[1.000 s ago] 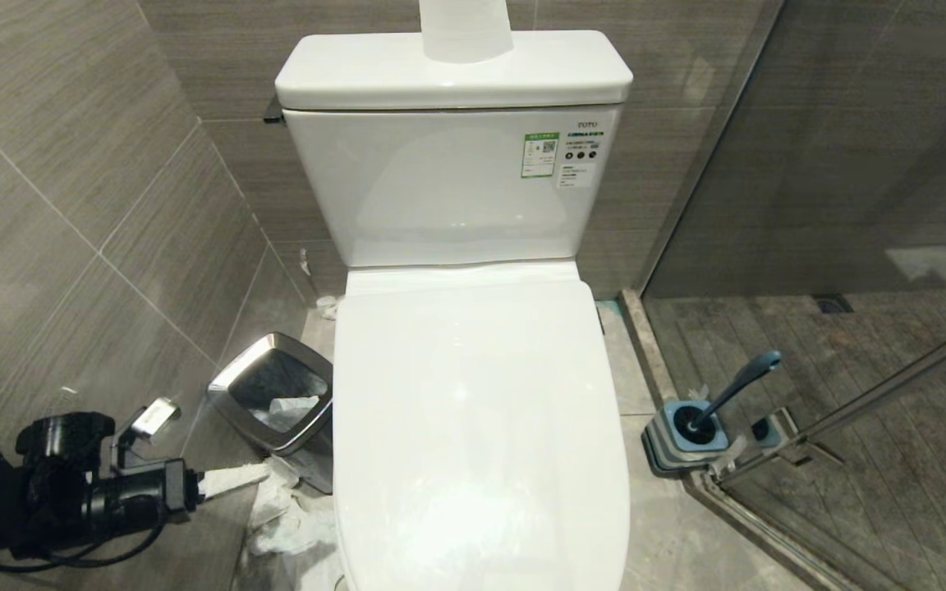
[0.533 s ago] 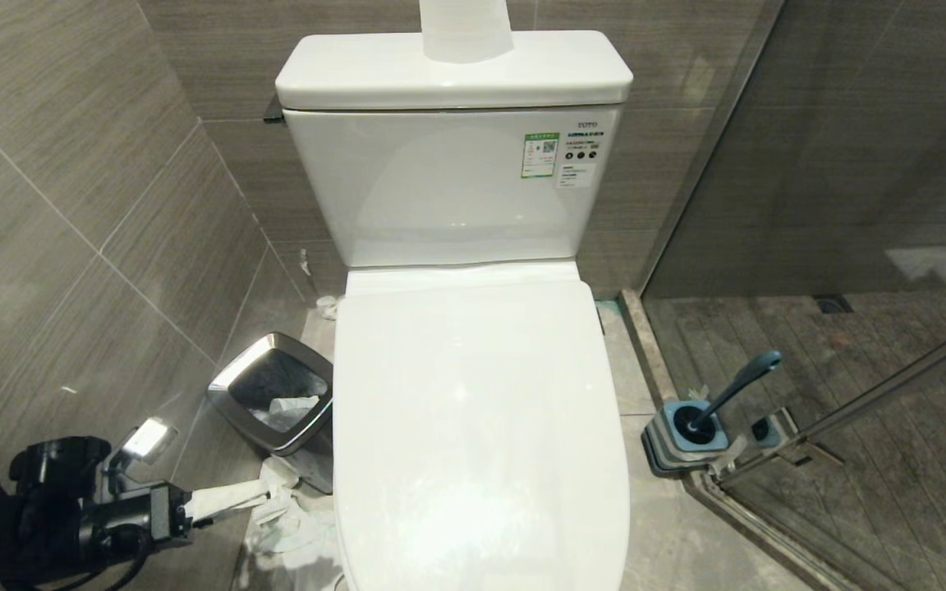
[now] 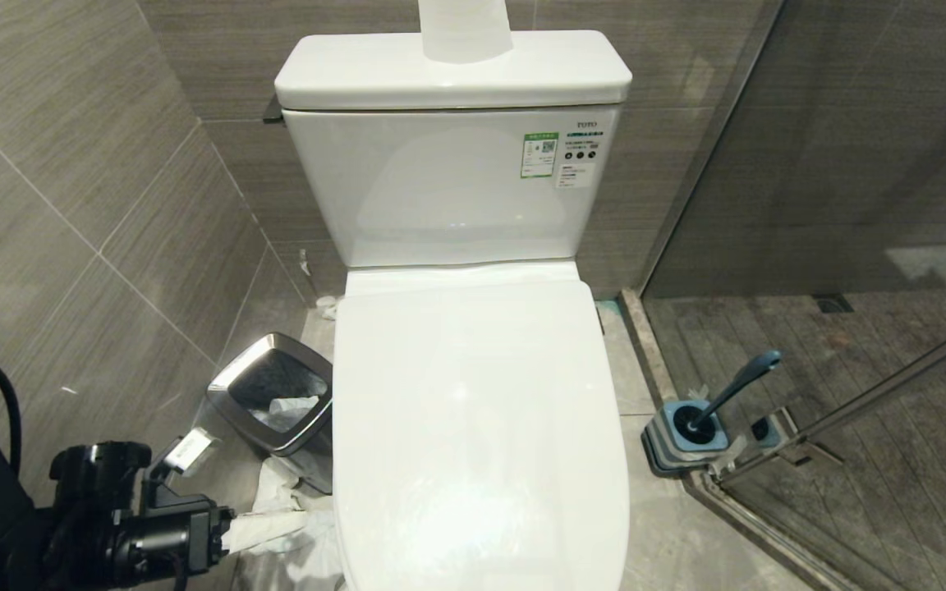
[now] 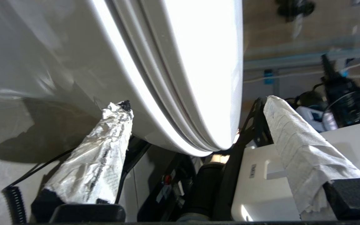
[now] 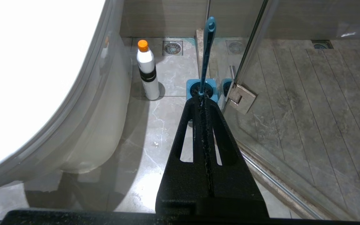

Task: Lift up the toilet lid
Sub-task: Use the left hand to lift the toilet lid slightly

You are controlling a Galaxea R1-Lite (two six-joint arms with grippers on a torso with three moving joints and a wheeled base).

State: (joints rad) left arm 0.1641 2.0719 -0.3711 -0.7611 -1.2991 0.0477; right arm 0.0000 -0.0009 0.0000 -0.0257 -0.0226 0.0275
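A: Where does the toilet lid (image 3: 481,427) sit?

B: It lies flat and closed over the bowl, its straight hinged end just below the tank (image 3: 452,185). From the left wrist view its front edge (image 4: 205,78) curves down between the two paper-wrapped fingers.

A: And the left gripper (image 3: 276,525)?

B: It is low beside the lid's front left corner, near the metal bin (image 3: 272,394) and the crumpled paper (image 3: 292,492) on the floor. Its fingers stand wide apart, one (image 4: 95,162) below the bowl's rim, the other (image 4: 295,137) out past the lid's top face. Whether either touches the lid cannot be told.

A: The right gripper (image 5: 202,103)?

B: It shows only in its own wrist view, on the lid's other side, over the floor. Its black fingers are pressed together with nothing between them, pointing toward the blue brush holder (image 5: 200,89) by the glass door's hinge (image 5: 241,97). A white bottle with an orange cap (image 5: 147,70) stands next to the bowl.
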